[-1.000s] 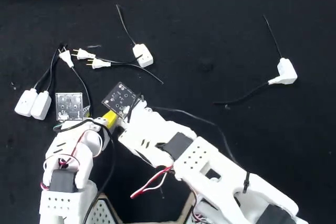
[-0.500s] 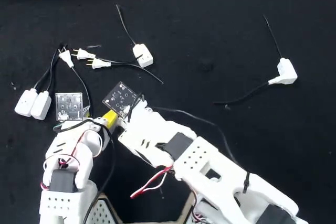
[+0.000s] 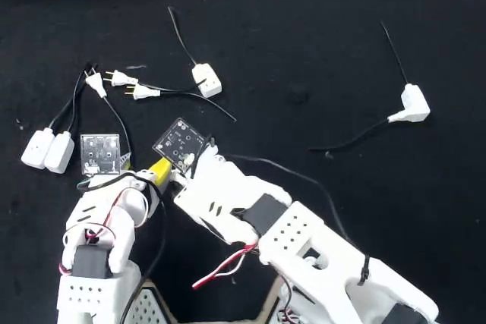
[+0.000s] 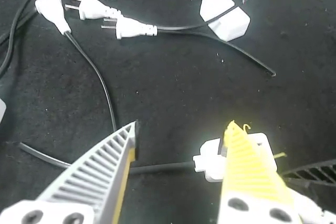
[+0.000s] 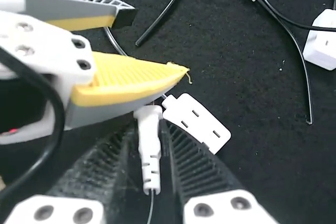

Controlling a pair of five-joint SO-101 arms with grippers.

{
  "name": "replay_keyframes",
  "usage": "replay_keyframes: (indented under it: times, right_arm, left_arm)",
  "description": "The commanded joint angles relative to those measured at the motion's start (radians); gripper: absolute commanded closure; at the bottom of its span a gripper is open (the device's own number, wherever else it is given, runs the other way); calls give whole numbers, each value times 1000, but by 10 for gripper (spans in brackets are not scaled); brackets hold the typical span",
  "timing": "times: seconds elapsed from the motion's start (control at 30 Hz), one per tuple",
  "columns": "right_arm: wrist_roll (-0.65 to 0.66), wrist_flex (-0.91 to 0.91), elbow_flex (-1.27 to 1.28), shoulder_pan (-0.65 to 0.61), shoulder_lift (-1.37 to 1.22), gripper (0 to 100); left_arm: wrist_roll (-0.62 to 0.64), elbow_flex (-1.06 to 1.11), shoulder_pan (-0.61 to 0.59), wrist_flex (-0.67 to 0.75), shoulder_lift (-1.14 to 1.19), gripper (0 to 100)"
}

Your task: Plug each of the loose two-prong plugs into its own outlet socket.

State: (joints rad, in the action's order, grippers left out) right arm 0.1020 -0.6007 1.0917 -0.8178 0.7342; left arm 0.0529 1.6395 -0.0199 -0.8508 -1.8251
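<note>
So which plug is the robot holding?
The plug pinched in the right gripper, beside a socket. The other three plugs lie loose on the table, untouched.

Between 1.0 s and 0.5 s ago there is no visible shift; the change falls in the last half second.

- The right arm [image 3: 254, 210] slides sideways, away from the left gripper [image 4: 181, 129].
- The right arm's wrist board [image 3: 181, 142] now sits slightly farther from the left gripper's yellow finger [image 3: 159, 170], and the dark gap between them is a little wider.
- The right gripper [image 5: 148, 128], closed on a white plug [image 5: 149, 150], goes with the arm.
- Behind the gripper, the arm's rear links move the same way. The red wire loop [image 3: 225, 266] and the black cable tie [image 3: 365, 269] both lie a touch farther back from the hand than before.
</note>
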Motion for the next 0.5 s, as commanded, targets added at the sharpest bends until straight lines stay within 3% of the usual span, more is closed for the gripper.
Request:
replay_keyframes:
  times: [0.0, 0.37, 0.47]
  right_arm:
    - [11, 5, -22, 35, 53, 988]
    - [29, -58, -67, 37, 51, 988]
    - [25, -95, -101, 80, 50, 988]
  left_arm:
    - [-11, -5, 5, 3, 9, 733]
    - [-11, -7, 1, 3, 9, 733]
    - [-5, -15, -53, 5, 9, 733]
